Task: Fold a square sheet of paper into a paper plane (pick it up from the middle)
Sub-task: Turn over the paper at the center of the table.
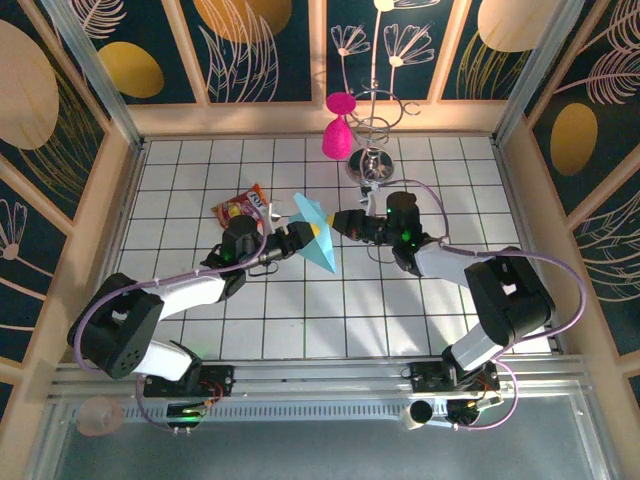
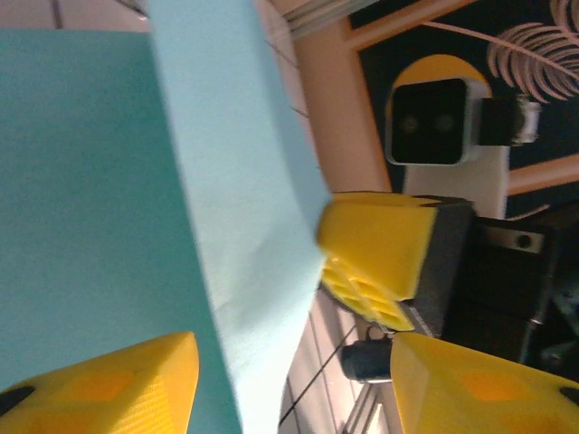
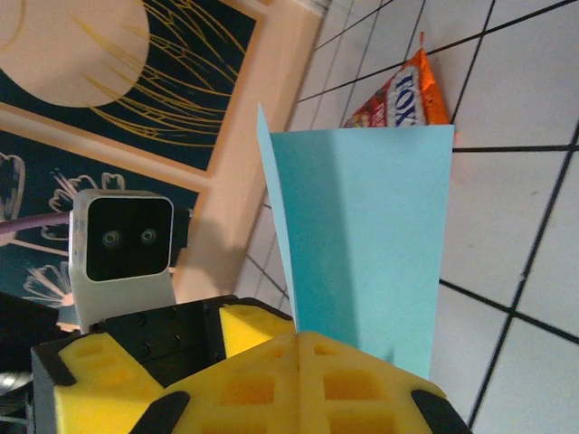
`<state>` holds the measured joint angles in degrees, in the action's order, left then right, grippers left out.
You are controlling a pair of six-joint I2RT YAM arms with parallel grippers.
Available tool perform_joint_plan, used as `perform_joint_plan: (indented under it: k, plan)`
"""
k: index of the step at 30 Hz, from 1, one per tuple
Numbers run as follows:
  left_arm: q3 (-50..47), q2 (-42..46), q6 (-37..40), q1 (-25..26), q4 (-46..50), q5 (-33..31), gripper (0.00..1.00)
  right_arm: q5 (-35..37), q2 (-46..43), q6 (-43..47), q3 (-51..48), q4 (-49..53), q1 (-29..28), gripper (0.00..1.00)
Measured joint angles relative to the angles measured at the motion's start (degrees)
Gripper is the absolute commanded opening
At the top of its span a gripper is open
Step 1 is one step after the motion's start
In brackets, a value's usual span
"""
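Because the square sheet of paper, already folded into a narrow tapered shape, hangs in the air between the two arms above the middle of the table, this step depends on never leaving it unsupported. The right jaws are pinched fully shut on one edge of it, and in the right wrist view the blue flap rises straight out of the closed yellow pads. The left jaws stand about half open with the paper running through the gap, close to one pad and well clear of the other, so they grip nothing. This looks like a re-grip for the next crease. To do it well, hold the right pinch firm and motionless and bring the left jaws to the line they are meant to press. Square them across the fold rather than at a slant, and close only once the paper sits flat between the pads. Thin paper will buckle or tear if the arms pull apart or twist, so moves should be small and slow. The snack packet lies on the table well apart and need not be disturbed.
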<state>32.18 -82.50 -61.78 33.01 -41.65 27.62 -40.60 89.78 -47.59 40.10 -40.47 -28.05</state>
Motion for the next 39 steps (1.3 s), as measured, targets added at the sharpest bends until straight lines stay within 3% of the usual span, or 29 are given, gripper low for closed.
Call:
perform_joint_plan:
  k: [18, 39]
  plan:
    - [0.00, -0.48, 0.63, 0.44, -1.75, 0.11, 0.52, -3.08, 0.00, -10.08, -1.29, -10.03, 0.37, 0.00]
    - [0.00, -1.70, 0.63, 1.18, -7.82, 2.58, 0.18, -4.50, 0.02, -14.51, -2.62, -14.64, 1.51, 0.03]
